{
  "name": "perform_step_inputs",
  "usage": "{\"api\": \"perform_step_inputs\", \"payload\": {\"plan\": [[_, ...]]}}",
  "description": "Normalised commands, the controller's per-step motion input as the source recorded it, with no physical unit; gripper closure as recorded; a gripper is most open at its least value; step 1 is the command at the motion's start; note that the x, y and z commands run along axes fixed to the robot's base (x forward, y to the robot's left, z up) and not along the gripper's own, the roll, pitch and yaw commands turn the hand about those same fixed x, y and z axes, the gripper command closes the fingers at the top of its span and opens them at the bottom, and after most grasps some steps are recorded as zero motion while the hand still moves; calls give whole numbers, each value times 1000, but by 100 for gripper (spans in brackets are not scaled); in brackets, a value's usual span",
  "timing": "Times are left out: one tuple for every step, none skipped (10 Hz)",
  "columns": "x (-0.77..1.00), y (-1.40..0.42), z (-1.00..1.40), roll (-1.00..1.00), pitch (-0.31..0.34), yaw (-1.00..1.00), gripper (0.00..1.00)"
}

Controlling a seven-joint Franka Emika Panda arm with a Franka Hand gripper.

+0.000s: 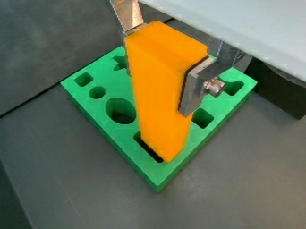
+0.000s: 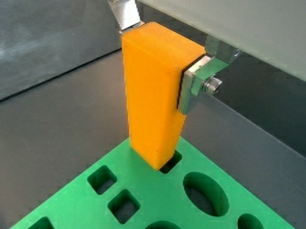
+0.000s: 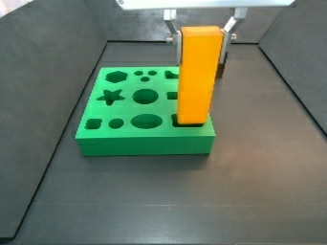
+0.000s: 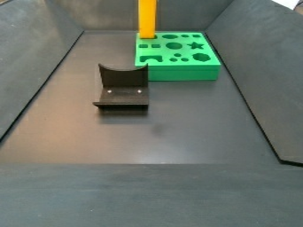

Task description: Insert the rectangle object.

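The rectangle object (image 1: 159,89) is a tall orange-yellow block standing upright. Its lower end is just over a rectangular slot near a corner of the green board (image 1: 102,112). My gripper (image 1: 162,49) is shut on the block's upper part, with one silver finger (image 1: 195,85) flat on its side and the other behind its top. Both wrist views show this; the block (image 2: 153,98), gripper (image 2: 162,49) and board (image 2: 143,197) appear there too. In a side view the gripper (image 3: 201,33) holds the block (image 3: 196,77) over the board's (image 3: 128,139) right front slot. The block (image 4: 147,18) also shows far back.
The green board (image 4: 178,58) has several other cut-outs: circles, a star, small squares. The dark fixture (image 4: 120,86) stands on the floor in front of the board's left side. Dark sloped walls (image 4: 42,80) enclose the floor.
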Motion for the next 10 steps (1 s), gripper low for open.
{"api": "perform_step_inputs", "payload": {"plan": [[0, -120, -463, 0, 123, 0, 100], [0, -166, -446, 0, 119, 0, 100], [0, -149, -277, 0, 101, 0, 100], [-66, -63, -294, 0, 37, 49, 100], [-23, -37, -329, 0, 20, 74, 100], [0, 0, -480, 51, 0, 60, 100], [-226, 43, -406, 171, 0, 60, 100], [-240, 89, -260, 209, 0, 29, 100], [-143, 74, -129, 219, 53, 0, 100], [-143, 49, -109, 226, 57, 0, 100]]}}
